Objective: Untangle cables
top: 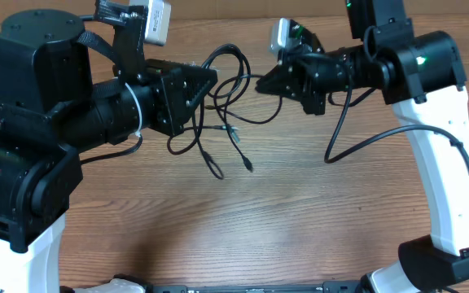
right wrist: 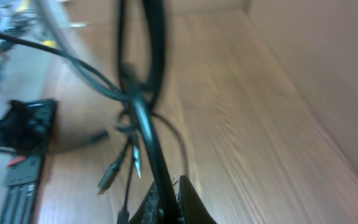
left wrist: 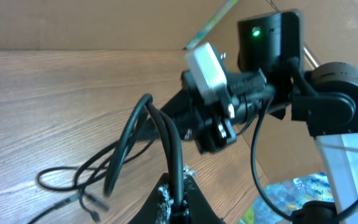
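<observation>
Overhead first: both arms meet near the far edge of the worktop [top: 300, 212], about mid-width. The cables [top: 231, 84] are strung between them. The left gripper [top: 206, 81] comes in from the left edge side and the right gripper [top: 263, 84] from the right. The bundle's long axis runs side to side, roughly parallel to the far edge. The crossings look a shade nearer the left pincer. Loose tails hang toward the near edge, ending in plug ends [top: 215, 168] that dangle above the wood.

Over to the left wrist: the left gripper [left wrist: 178, 199] has its fingers pinched together at the bottom of the picture, with two black strands rising straight out from between them. That is a firm grasp on the cables [left wrist: 166, 134]. They arch up and over toward the right gripper [left wrist: 219, 134] just beyond. More slack hangs in the air above the worktop toward the left edge.

Right wrist now, and it is blurred: the right gripper [right wrist: 166, 205] looks clenched on a single strand of the cables [right wrist: 145, 118], which climbs away from the fingers to a crossing point. Plug ends [right wrist: 109, 177] dangle beside it.

So both pincers are clamped and the tangle is held between them. I would judge the next pull goes along that side-to-side line, drawing the two hands apart.
</observation>
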Motion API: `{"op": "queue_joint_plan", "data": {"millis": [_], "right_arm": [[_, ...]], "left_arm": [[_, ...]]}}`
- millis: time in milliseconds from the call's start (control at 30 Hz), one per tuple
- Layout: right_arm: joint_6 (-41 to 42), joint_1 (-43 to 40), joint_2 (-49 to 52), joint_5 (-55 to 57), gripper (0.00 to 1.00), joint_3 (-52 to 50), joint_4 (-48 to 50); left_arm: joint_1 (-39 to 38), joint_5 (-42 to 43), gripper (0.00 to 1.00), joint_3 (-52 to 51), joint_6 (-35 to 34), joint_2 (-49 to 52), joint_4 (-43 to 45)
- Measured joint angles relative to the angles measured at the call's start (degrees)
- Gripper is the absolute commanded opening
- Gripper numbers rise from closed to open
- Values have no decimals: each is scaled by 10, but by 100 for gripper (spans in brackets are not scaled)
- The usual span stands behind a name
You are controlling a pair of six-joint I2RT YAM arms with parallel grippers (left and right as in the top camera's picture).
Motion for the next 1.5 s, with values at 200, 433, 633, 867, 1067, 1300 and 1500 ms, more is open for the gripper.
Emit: {"op": "queue_joint_plan", "data": {"millis": [200,433,633,867,1067,1300,1500], "right_arm": [[101,-70,0,33,4,0,76],[267,-148,0,48,4,-1,161],[378,-183,0,51,4,-1,190],[439,-175,-1,29,4,-2,229],[525,-152,-27,14,4,-4,332],[538,-99,-102,-56,4,-4,397],[477,-86,-142,-213,4,-4,405]], "left_arm": [[0,-7,8,0,1,0,-2],[0,-30,8,0,2,0,-19],[0,-53,8,0,2,0,-25],[0,-89,7,0,2,0,-29],[0,-125,6,0,2,2,-38],[0,-136,4,0,2,41,-49],[0,-135,4,0,2,102,-59]]}}
